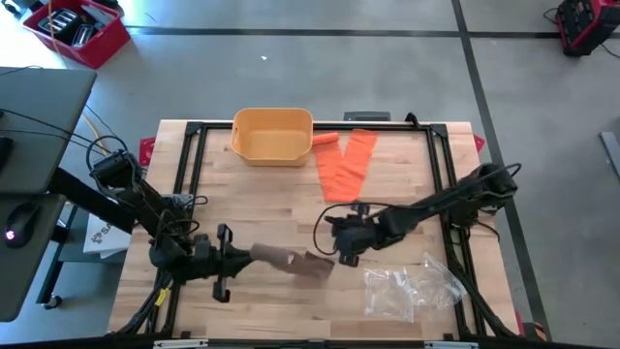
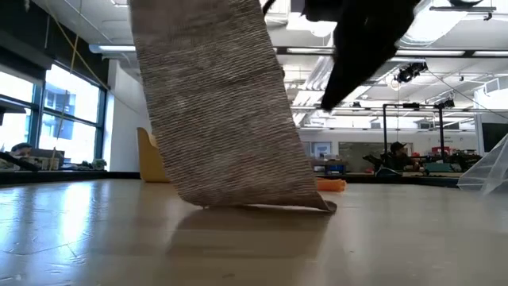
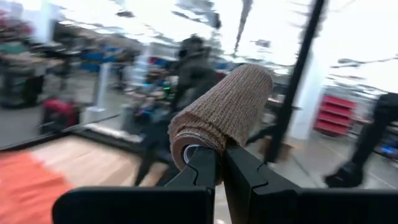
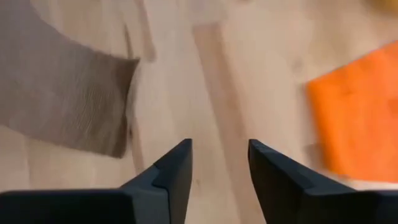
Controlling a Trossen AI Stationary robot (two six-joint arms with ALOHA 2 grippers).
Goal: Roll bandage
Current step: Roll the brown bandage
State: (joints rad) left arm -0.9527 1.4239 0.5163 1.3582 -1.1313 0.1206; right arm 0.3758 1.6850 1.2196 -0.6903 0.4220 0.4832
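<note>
The brown ribbed elastic bandage (image 1: pixel 291 260) lay toward the front edge of the pale wooden tabletop (image 1: pixel 262 204), near its middle, partly wound; its rolled end (image 3: pixel 221 115) was clamped between the closed fingers of the left gripper (image 1: pixel 235 256), while the loose tail (image 4: pixel 65 106) ran out toward the right gripper (image 1: pixel 346 254) and, in the low view, hung down to brush the wood; the right gripper hovered just beside the tail's free end with its fingers (image 4: pixel 171 171) parted and nothing between them; the step in hand looked to be winding on the remaining tail, and to do it well the right gripper would need to pinch the free end squarely and keep it taut and in line with the roll, so that each turn landed flat over the last without drifting to a cone; the left grip should stay firm on the roll's core; farther off sat a flat orange stretch band (image 1: pixel 347 165) and a yellow plastic bin (image 1: pixel 272 135) toward the back edge, and a crumpled clear plastic bag (image 1: pixel 412 286) near the front right corner; how many turns were already wound could not be told, the low view cut off the bandage's upper part, and whether the tail's end lay flat or curled stayed unclear.
</note>
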